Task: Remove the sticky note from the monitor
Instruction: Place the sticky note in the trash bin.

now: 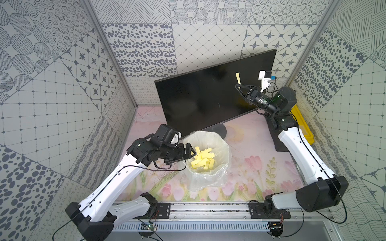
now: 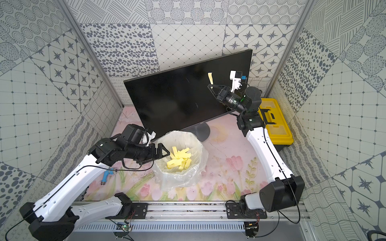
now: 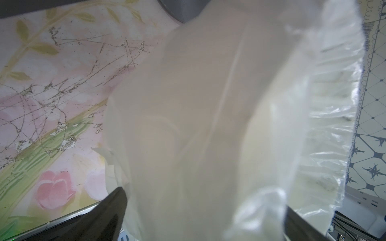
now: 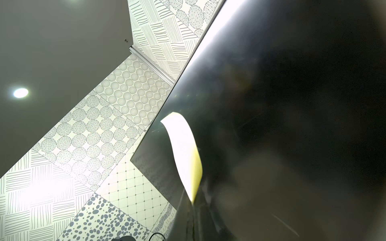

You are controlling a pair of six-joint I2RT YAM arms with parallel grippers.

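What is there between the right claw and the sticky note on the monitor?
Nothing: the right claw is shut on the lower end of the note, as the right wrist view shows.

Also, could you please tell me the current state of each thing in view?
monitor: upright, screen dark.
sticky note: curled, against the screen, lower end pinched.
right claw: shut on sticky note.
bin: lined, holding yellow notes.
left claw: open, at the bin's rim.
toolbox: lid closed.
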